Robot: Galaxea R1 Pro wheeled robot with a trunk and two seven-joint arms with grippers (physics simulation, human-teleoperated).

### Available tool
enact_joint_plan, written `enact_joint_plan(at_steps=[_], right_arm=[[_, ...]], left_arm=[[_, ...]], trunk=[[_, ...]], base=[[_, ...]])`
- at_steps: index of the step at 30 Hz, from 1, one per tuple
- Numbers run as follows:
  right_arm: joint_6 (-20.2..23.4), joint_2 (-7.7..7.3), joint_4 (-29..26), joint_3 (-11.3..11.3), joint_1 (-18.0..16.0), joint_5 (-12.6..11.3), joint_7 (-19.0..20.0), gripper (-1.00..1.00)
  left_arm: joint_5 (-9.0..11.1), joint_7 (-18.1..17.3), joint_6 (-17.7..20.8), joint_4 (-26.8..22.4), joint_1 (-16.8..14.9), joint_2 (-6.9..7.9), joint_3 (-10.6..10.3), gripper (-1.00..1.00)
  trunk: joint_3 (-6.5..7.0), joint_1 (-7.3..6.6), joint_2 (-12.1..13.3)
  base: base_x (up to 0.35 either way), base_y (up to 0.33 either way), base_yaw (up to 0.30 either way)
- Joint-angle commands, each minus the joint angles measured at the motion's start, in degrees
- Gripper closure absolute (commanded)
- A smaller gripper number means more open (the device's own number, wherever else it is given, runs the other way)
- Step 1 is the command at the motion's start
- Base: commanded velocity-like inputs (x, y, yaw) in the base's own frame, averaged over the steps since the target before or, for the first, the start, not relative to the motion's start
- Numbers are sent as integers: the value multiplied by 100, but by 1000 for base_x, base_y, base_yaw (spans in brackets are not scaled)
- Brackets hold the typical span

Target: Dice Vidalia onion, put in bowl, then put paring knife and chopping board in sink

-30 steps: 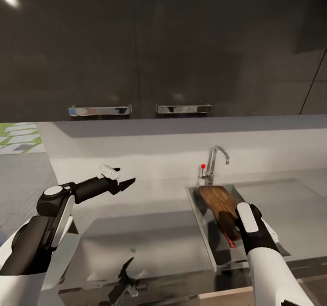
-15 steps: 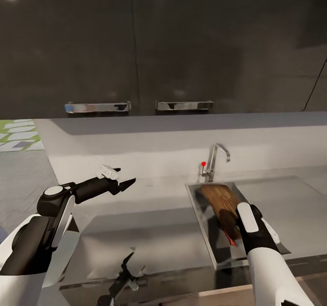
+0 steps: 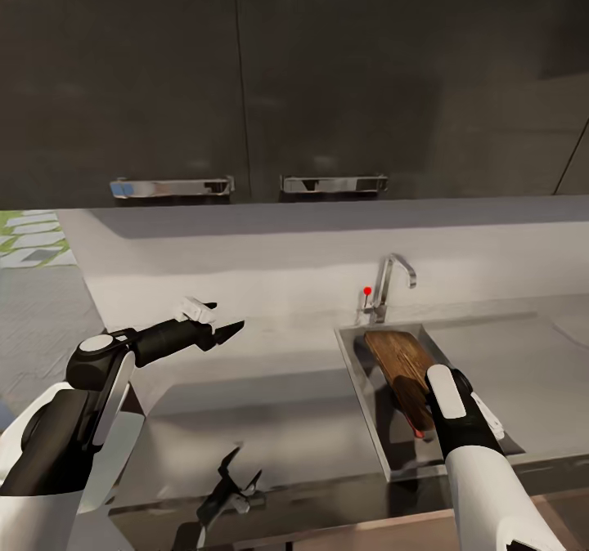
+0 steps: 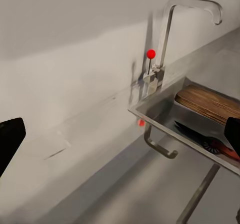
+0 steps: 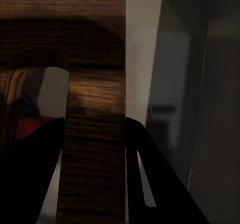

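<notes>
The chopping board (image 3: pixel 399 359) leans in the sink (image 3: pixel 357 383), its far end toward the tap (image 3: pixel 391 283). My right gripper (image 3: pixel 423 410) is down in the basin, shut on the board's slot-handle end; in the right wrist view its fingers (image 5: pixel 145 174) flank the wood (image 5: pixel 95 44). The paring knife's red handle (image 3: pixel 418 433) peeks out under the board, also seen in the left wrist view (image 4: pixel 222 148). My left gripper (image 3: pixel 217 329) hovers open over the countertop (image 3: pixel 270 420), left of the sink, holding nothing. The Vidalia onion and the bowl are out of view.
Glossy dark upper cabinets with chrome handles (image 3: pixel 172 185) hang above the grey wall. The worktop's metallic front edge (image 3: pixel 327 506) runs just in front of my arms. Bare worktop stretches left of the sink and to its right (image 3: pixel 523 371).
The whole head view has shifted slightly, so the camera moved. Both arms and the board have moved slightly toward the front relative to the sink.
</notes>
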Motion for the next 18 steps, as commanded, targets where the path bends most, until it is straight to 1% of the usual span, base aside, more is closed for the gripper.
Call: enact_joint_plan(at_steps=[1,18], right_arm=[[55,5,-10,-16,-6,0,-18,100],[55,5,-10,-16,-6,0,-18,100]], left_arm=[[24,-5,43,-3,-6,3,-1,-100],[24,-5,42,-3,-6,3,-3,-100]], trunk=[[-21,4,-14],[-143,4,-14]], base=[[0,0,0],[2,0,0]])
